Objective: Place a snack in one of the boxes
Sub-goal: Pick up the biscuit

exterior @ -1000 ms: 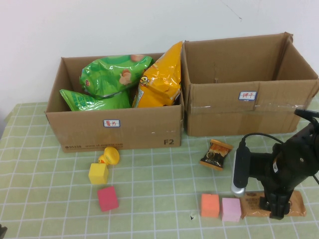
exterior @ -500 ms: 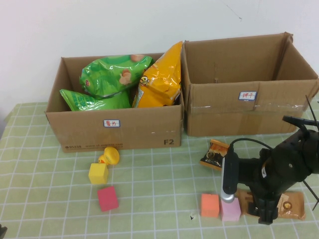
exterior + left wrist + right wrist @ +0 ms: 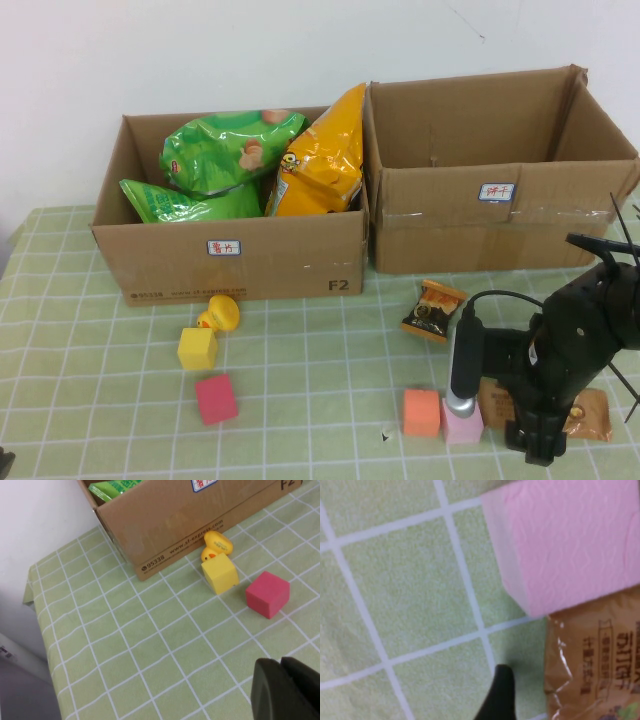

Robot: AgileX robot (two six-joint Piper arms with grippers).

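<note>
Right claw (image 3: pixel 538 447): spread wide and grasping nothing, low over the near right part of the bench (image 3: pixel 320 400); 1 dark fingertip (image 3: pixel 500 692) shows in its wrist view just off the edge of the brown packet, so it looks set to straddle that packet before closing.
Brown snack packet (image 3: pixel 590 415): lies flat on the bench, partly hidden under the right arm, its end touching or just beside the pink block (image 3: pixel 463 425); flat and thin, so a low approach seems needed.
Pink block: sits beside an orange block (image 3: pixel 421 412); its closeness to the packet leaves little room on that side, a likely reason for care.
Second snack (image 3: pixel 433 310): a small dark and orange packet, between the claw and the right box, untouched.
Right box (image 3: pixel 500 225): open-topped, white label on the front; from this angle I see nothing inside, so it is my guess for the goal.
Left box (image 3: pixel 230 260): already holds green bags (image 3: pixel 215 150) and a yellow bag (image 3: pixel 320 160).
Clutter: yellow block (image 3: pixel 197 349), duck (image 3: pixel 220 313) and red block (image 3: pixel 216 399) lie on the left, well apart from the work.
Left claw (image 3: pixel 285 687): clenched and empty, parked at the near left of the bench.
Progress: grasp not yet made.
</note>
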